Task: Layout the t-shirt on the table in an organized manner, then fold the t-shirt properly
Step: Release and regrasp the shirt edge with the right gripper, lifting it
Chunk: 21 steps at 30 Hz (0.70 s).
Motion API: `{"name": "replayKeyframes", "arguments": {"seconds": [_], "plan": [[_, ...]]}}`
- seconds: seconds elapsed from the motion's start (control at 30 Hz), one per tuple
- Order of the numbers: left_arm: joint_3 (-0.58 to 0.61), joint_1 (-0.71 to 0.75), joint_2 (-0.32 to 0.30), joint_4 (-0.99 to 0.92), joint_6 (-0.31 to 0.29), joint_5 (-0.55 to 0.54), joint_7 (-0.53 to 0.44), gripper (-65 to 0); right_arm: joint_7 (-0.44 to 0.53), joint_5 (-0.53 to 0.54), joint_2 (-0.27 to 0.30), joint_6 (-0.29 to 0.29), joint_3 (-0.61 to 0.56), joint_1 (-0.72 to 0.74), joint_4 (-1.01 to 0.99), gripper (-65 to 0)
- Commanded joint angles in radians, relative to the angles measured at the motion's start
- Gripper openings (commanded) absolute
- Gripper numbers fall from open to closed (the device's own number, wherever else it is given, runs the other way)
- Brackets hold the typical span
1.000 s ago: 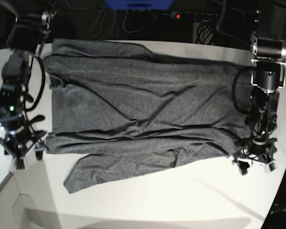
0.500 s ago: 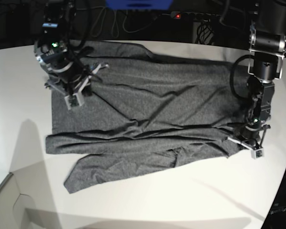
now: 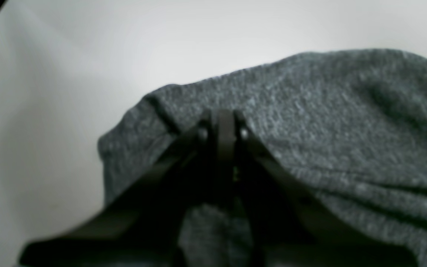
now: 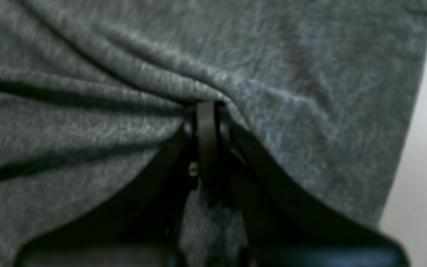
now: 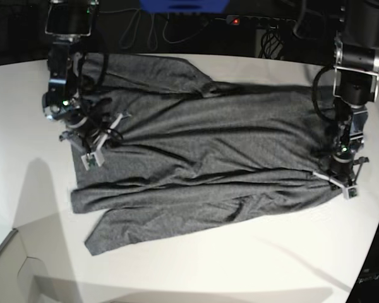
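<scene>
Whereas a second ago both stood agape just off the cloth, now clamped at both ends. Left gripper (image 5: 341,180) pressed together on the edge of the t-shirt (image 5: 202,151) at 4 o'clock in the base view; seen from its wrist camera (image 3: 225,122), tips closed on a raised hump of grey knit beside bare white. Right gripper (image 5: 91,148) gone from 8 o'clock up to about 10 o'clock, nipped shut on a pinch of fabric well inside the shirt's side; from its own camera (image 4: 206,111), creases running straight into the closed tips.

Lies spread across the middle of the table (image 5: 240,265), one sleeve trailing toward 7 o'clock, another folded over at 12 o'clock. Has shifted slightly: 9 o'clock edge drawn inward, long wrinkles now stretched between the two grips.

Probably means the layout stage, with both holds secured for a pull to flatten; folding not yet begun.
</scene>
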Motion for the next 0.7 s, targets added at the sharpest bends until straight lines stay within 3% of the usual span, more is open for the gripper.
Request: {"name": "replayKeyframes", "arguments": {"seconds": [0.0,0.27,0.4,0.47,0.57,0.67], "plan": [[-0.002,-0.012,-0.02,-0.018,0.017,0.0,0.038,-62.2,-0.048,-0.039,0.021,-0.012,0.001,0.048,-0.053,-65.0],[-0.008,0.063,-0.055,0.0,0.017,-0.004,0.039,-62.2,0.055,-0.041,0.062,-0.012,-0.008,0.424,-0.484,-65.0],[-0.11,0.151,-0.063,0.062,0.017,-0.003,0.043,-62.2,0.142,-0.041,0.057,-0.014,-0.038,0.604,-0.702,-65.0],[-0.163,0.203,-0.066,0.108,0.017,-0.003,0.046,-62.2,0.2,-0.041,0.037,-0.014,-0.083,0.67,-0.803,-65.0],[-0.258,0.289,-0.062,0.22,0.017,-0.003,0.128,-62.2,0.306,-0.041,0.005,-0.014,-0.155,0.752,-0.926,-65.0],[-0.345,0.347,-0.057,0.34,0.017,-0.003,0.204,-62.3,0.337,-0.041,-0.033,-0.015,-0.177,0.775,-0.923,-65.0]]}}
